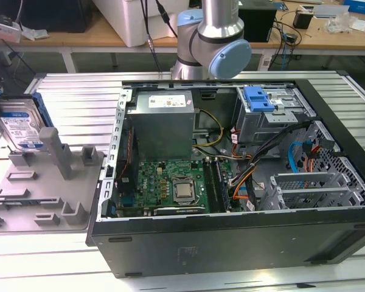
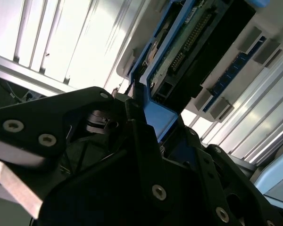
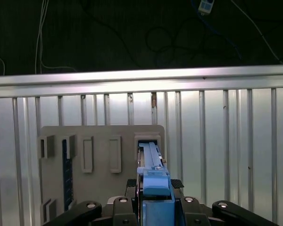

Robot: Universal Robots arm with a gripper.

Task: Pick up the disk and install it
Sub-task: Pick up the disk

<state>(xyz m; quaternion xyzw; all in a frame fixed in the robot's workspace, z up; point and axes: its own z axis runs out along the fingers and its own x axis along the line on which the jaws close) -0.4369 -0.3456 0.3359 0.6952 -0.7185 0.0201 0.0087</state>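
The disk [image 1: 15, 125] is held upright on edge just above a slot of the grey fixture [image 1: 45, 182], at the exterior view's far left. Its white-and-blue label faces outward and a blue rail runs along its edges. In the first wrist view I look down its thin blue edge [image 3: 151, 160] into the slot of the fixture [image 3: 99, 136]. My gripper [image 3: 153, 184] straddles that edge, with a black finger pad [image 3: 131, 182] tight against each side. The second wrist view shows the disk's circuit-board side [image 2: 193, 42] and my gripper [image 2: 158, 125] shut on the blue rail.
An open computer case [image 1: 231, 243] lies to the exterior view's right of the fixture. Inside are a grey power-supply box [image 1: 161, 125], a motherboard [image 1: 170, 182], orange and black cables [image 1: 246, 176] and a metal drive cage with a blue bracket [image 1: 258, 98]. The arm's base [image 1: 210, 42] stands behind the case.
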